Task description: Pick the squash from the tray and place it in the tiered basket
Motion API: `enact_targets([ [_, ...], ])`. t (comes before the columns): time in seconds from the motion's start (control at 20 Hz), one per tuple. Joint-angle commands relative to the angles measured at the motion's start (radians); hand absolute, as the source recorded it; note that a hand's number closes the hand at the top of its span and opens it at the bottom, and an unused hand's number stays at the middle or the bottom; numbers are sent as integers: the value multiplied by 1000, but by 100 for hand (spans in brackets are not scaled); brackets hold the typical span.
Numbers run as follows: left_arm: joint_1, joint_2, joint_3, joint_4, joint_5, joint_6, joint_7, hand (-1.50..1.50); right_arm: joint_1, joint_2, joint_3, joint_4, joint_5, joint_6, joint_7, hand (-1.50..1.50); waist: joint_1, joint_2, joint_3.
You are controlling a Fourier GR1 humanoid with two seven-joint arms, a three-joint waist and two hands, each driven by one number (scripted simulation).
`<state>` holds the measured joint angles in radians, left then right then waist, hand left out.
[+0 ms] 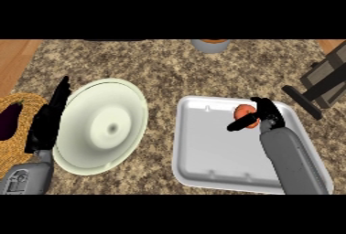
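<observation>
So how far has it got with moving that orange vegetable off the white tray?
Nothing is finished yet: the squash is still at the white tray. Under way: the right hand has its fingers at it; whether it is gripped or lifted is unclear. Left to do: get it to the dark rack at the right edge, probably the tiered basket. The left hand rests open beside the plate.

This is a kitchen, seen from above a speckled granite counter (169, 68) with a strip of wooden floor (17, 59) showing past its left edge. On the stone sit kitchen things: a pale round plate (101, 125), a white tray (216, 146), and a woven yellow mat (17, 137) bearing a dark eggplant (10, 119). A grey pot (211, 45) stands at the far edge, and a dark tiered basket (323, 82) at the right.
</observation>
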<state>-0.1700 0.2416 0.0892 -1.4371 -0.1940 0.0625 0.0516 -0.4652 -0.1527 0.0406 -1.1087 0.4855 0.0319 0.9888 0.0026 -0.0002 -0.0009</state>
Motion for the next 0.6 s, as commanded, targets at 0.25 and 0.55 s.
enact_targets([
  [0.25, -2, 8, 13, -27, 5, -22, 22, 0, -13, -18, 90, 77, 57, 109, -127, 150, 3, 1, 1],
  [0.55, -34, 20, 41, 40, 11, -32, -8, 0, -65, -1, -34, 40, -17, 71, -85, 150, -2, 1, 1],
])
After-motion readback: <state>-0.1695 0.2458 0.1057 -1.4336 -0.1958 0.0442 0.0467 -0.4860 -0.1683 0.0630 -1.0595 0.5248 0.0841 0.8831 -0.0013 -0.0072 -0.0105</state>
